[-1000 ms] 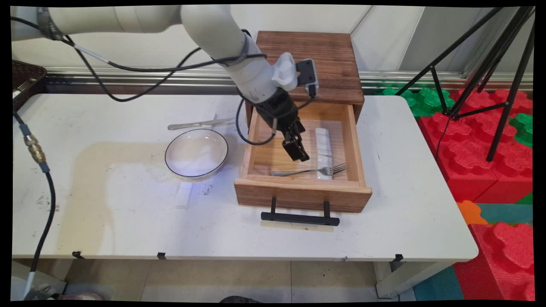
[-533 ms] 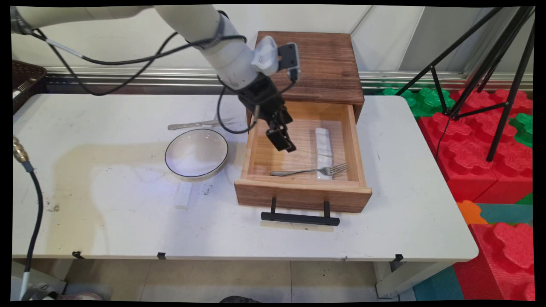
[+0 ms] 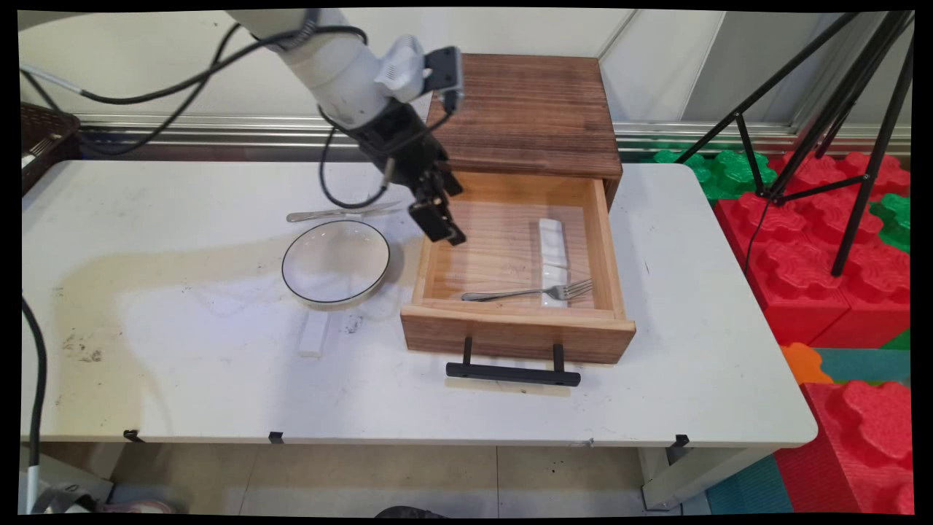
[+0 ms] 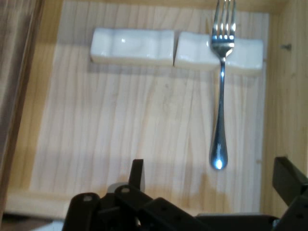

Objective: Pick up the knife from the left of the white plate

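My black gripper (image 3: pixel 442 227) hangs open and empty above the left wall of the open wooden drawer (image 3: pixel 510 332). Inside the drawer a silver fork (image 3: pixel 526 293) lies along the front, with its tines on a white rest (image 3: pixel 554 271). In the hand view the fork (image 4: pixel 221 86) runs downward from the right one of two white rests (image 4: pixel 132 45) placed end to end. My gripper (image 4: pixel 211 167) is above the drawer floor, with its fingers (image 4: pixel 137 172) wide apart. A white bowl with a dark rim (image 3: pixel 335 261) sits just left of the drawer.
A silver knife (image 3: pixel 339 212) lies on the table behind the bowl, and a small white rest (image 3: pixel 313 334) lies in front of it. The dark wooden cabinet (image 3: pixel 528 109) stands behind the drawer. The drawer's black handle (image 3: pixel 512 373) sticks out toward the front. A tripod and red foam blocks stand at the right.
My gripper has risen and moved left and back, from over the drawer's middle near the fork to over its left wall. The fork and rests have not moved.
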`<state>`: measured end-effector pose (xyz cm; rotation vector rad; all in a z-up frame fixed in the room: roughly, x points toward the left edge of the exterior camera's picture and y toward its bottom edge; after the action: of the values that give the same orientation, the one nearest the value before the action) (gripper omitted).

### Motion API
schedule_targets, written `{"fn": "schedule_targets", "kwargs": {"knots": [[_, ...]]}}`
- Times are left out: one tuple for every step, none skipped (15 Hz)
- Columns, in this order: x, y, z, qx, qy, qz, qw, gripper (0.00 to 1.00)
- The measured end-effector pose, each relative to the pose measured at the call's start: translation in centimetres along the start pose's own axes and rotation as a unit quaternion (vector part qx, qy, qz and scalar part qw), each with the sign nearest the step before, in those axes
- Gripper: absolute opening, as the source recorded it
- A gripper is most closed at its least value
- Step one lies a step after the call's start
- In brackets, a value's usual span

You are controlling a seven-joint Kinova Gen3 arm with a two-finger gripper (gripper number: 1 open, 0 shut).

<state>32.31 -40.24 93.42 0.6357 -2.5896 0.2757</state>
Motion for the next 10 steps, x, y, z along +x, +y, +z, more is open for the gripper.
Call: {"fn": "schedule_targets", "kwargs": {"knots": [[-0.6, -0.1, -0.7, 0.001, -0.004, -0.001, 1.0000, 1.00], [-1.3, -0.2, -1.5, 0.003, -0.008, -0.003, 1.0000, 1.00], [-1.7, -0.3, -2.0, 0.004, -0.010, -0.004, 0.9999, 1.00], [-2.1, -0.3, -2.3, 0.005, -0.013, -0.005, 0.9999, 1.00], [-2.7, -0.5, -2.9, 0.007, -0.017, -0.006, 0.9998, 1.00], [-3.2, -0.7, -3.3, 0.009, -0.020, -0.008, 0.9997, 1.00], [-3.9, -0.8, -3.8, 0.011, -0.025, -0.010, 0.9996, 1.00], [-4.5, -1.0, -4.1, 0.013, -0.030, -0.011, 0.9994, 1.00], [-5.1, -1.2, -4.4, 0.015, -0.035, -0.013, 0.9992, 1.00], [-5.8, -1.4, -4.7, 0.018, -0.040, -0.016, 0.9989, 1.00]]}}
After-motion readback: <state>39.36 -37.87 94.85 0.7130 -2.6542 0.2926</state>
